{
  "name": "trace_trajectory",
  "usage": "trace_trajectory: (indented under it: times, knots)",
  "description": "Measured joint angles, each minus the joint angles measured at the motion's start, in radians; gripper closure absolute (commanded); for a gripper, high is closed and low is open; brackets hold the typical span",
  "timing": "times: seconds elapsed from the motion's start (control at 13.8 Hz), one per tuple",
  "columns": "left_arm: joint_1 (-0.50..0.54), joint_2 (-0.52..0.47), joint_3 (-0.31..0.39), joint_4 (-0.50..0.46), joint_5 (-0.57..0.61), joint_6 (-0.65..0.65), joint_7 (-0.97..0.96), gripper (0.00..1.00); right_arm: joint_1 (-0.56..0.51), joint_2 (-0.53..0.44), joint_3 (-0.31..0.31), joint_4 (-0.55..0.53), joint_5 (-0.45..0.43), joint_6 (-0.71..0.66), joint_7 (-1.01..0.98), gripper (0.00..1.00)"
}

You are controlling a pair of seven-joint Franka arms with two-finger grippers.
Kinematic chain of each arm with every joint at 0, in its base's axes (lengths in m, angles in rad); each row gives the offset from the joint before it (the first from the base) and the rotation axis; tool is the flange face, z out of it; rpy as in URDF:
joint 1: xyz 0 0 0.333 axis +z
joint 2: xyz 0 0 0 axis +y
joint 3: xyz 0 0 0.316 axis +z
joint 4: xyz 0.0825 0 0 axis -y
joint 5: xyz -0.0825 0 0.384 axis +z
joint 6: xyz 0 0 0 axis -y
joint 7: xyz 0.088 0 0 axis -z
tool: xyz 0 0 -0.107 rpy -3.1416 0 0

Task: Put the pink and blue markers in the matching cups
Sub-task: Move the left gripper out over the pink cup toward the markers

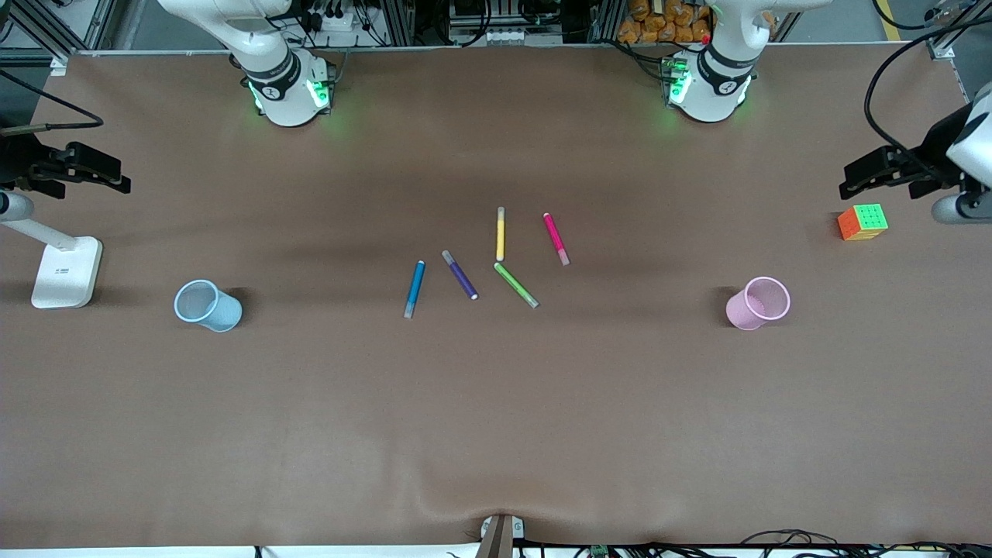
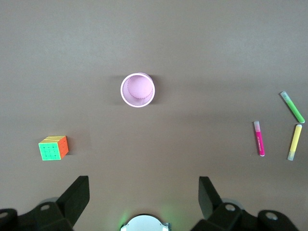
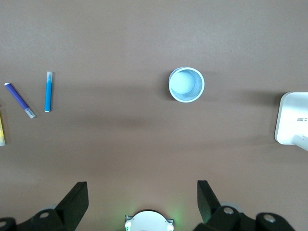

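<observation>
On the brown table (image 1: 496, 403) nothing has been put away yet, so both pens still wait for their cups. Going from the right arm's end of the table to the left arm's end, first comes a white lamp stand (image 1: 66, 271) at the edge. Next is the blue cup (image 1: 208, 305), standing up and empty. In the middle lie five pens, all flat on the table. The blue marker (image 1: 415, 288) is first, then a purple pen (image 1: 459, 274) beside it, then a yellow pen (image 1: 501, 233) and a green pen (image 1: 516, 284), and last the pink marker (image 1: 556, 239). After a wide gap comes the pink cup (image 1: 758, 303), also standing up and empty. A colored cube (image 1: 862, 222) sits near the edge at the left arm's end. The right end effector (image 3: 139, 199) hangs high over the table near the blue cup with its fingers spread wide and nothing in them, and the blue marker lies well apart from it, toward the middle. The left end effector (image 2: 142, 197) hangs high near the pink cup, also spread wide and holding nothing, and the pink marker lies well apart from it, toward the middle. I think each arm must go to its pen, pick it up, and drop it in the cup of the same color.
</observation>
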Motion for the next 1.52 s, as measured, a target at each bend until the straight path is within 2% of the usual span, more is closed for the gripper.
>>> trace_trajectory:
  times: [0.87,1.52]
  knots:
    - [-0.024,0.121,-0.023,-0.002,-0.001,0.086,-0.001,0.00,0.000,0.000,0.000,0.000,0.000,-0.001,0.000,0.00]
    - [-0.137,0.190,-0.027,-0.004,-0.001,0.148,-0.106,0.00,0.001,0.004,0.002,-0.005,0.000,-0.006,-0.001,0.00]
